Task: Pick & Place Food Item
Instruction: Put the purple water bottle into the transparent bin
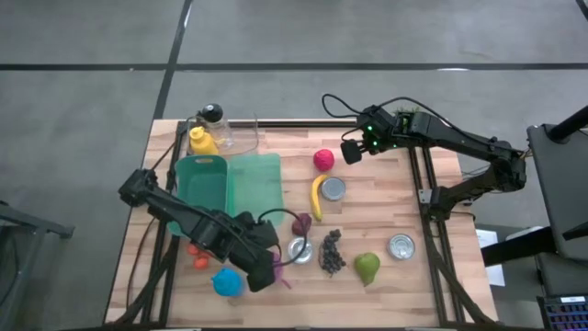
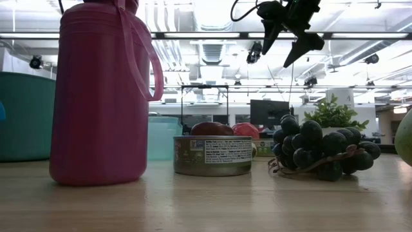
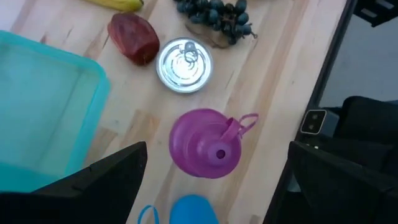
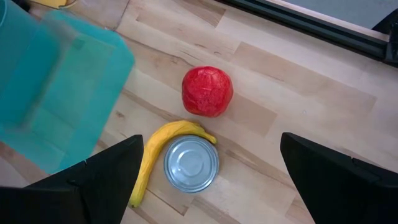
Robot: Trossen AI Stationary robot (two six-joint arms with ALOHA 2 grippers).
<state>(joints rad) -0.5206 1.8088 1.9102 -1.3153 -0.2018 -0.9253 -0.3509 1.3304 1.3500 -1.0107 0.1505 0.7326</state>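
Observation:
Food lies on the wooden table: a red round fruit, a banana, a dark red fruit, grapes and a green pear. My left gripper hangs open near the front left, above an upright pink bottle, touching nothing. The dark red fruit and the grapes lie beyond the bottle. My right gripper hangs open at the far right, high above the red fruit and the banana. It also shows in the low view.
A teal bin and a light teal open container sit at the left. Three tin cans stand among the food. A yellow bottle and a glass jar stand far left, and a blue bottle lies near left.

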